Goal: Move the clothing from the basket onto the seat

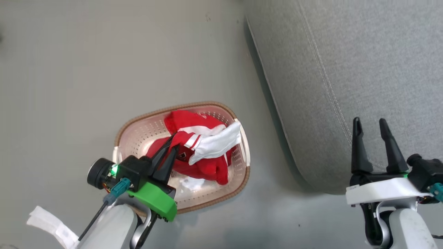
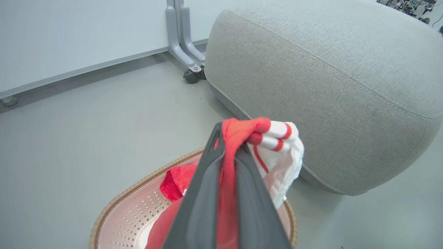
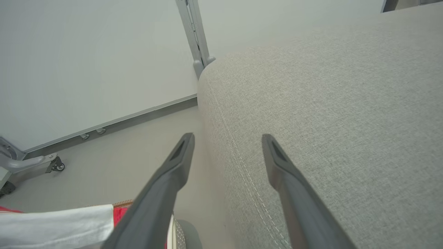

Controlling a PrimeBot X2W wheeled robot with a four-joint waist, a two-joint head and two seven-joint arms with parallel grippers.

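The cream basket [image 1: 136, 133] with a brown rim stands on the floor, left of the grey seat [image 1: 363, 62]. Red clothing [image 1: 193, 152] with white trim is bunched inside it, partly lifted. My left gripper [image 1: 174, 141] is shut on a fold of the red and white clothing [image 2: 273, 145], above the basket [image 2: 128, 221], with the seat [image 2: 328, 86] beyond. My right gripper [image 1: 369, 126] hangs open and empty over the seat's near edge. In the right wrist view its fingers [image 3: 173, 173] straddle the seam of the seat [image 3: 328, 121], and the clothing [image 3: 59, 224] shows at the lower left.
A wheeled grey stand [image 2: 185, 45] and a white wall panel [image 2: 69, 38] lie beyond the seat. A second castor base [image 3: 24, 166] sits by the wall. Bare grey floor [image 1: 86, 62] surrounds the basket.
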